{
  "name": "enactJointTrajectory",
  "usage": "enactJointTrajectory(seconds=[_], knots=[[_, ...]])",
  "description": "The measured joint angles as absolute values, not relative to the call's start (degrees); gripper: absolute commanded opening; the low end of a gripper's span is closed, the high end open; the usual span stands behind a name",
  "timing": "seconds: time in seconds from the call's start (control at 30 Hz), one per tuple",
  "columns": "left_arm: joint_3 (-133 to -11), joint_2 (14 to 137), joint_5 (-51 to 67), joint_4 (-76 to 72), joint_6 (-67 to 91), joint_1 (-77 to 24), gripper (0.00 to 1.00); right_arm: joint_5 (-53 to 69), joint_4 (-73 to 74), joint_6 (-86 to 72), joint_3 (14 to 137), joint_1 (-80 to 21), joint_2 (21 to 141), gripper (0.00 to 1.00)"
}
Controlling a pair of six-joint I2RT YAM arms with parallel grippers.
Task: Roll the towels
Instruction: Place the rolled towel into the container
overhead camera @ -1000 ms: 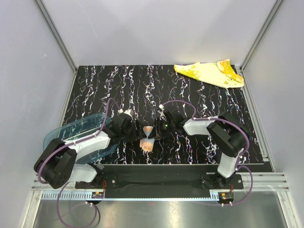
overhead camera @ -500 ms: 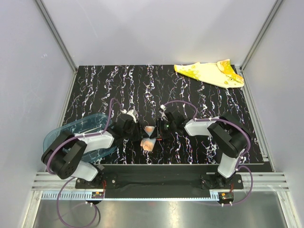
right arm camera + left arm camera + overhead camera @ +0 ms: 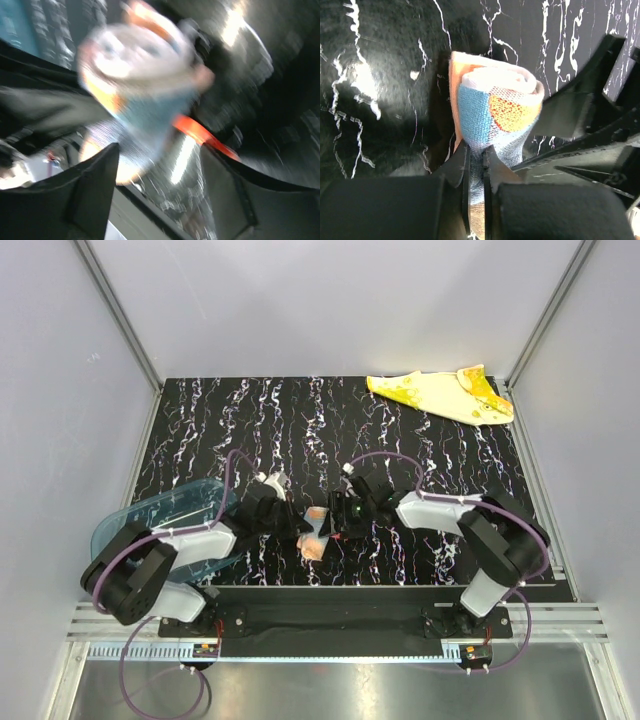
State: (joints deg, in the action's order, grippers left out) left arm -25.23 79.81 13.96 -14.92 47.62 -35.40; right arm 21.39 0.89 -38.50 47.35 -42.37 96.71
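Left end effector (image 3: 475,156) clenched on rolled orange-pink towel (image 3: 495,105); right end effector (image 3: 159,150) spread wide, empty.

From above, the light falls even and bright; everything reads sharp, and the pale walls (image 3: 60,390) carry no hard shadows. The left wrist view is well lit: the orange-pink towel (image 3: 495,107) is crisp, with white glare on the glossy black surface (image 3: 365,85) left of it. The right wrist view is smeared by motion blur, with glare streaking above-right of the towel.
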Motion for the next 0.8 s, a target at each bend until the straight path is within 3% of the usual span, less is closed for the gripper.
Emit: enactJointTrajectory(seconds=[0.17, 0.43, 0.8], knots=[[-24.73, 73.14, 12.88, -7.94, 47.55, -35.53, 0.00, 15.07, 14.83, -36.67, 48.99, -42.41, 89.06, 0.85], [-27.40, 59.35, 9.37, 7.51, 47.35, -35.53, 0.00, 9.02, 26.72, -34.28, 54.00, -39.77, 75.07, 0.87], [-51.05, 41.60, -7.01, 39.77, 41.25, -31.16, 0.00, 8.23, 32.23, -34.00, 53.67, -38.85, 71.42, 0.88]])
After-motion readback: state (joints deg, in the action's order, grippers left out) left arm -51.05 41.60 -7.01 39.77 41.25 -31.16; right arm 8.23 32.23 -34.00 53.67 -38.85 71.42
